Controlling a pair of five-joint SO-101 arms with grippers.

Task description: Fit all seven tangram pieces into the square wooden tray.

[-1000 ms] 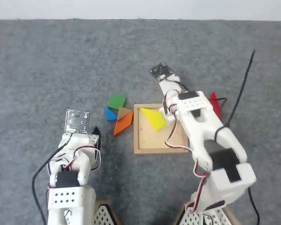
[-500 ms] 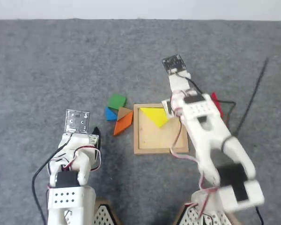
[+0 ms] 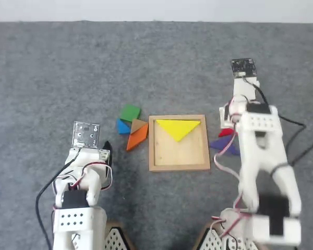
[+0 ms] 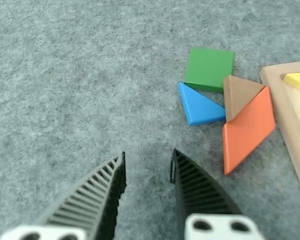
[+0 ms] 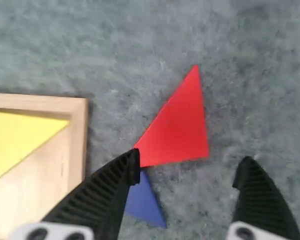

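The right gripper (image 5: 190,160), spread open and empty, hangs over the flat red wooden triangle (image 5: 177,127) lying just outside the square wooden tray (image 5: 82,125). Its long edge faces the tray, and this gripper is the nearer one

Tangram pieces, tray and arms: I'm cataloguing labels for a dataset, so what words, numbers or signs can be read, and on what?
No text can be read.
The wooden tray, the yellow triangle and the red triangle are plain, with no print.
The board on the left arm and the board on the right arm carry tiny marks, too small to read.
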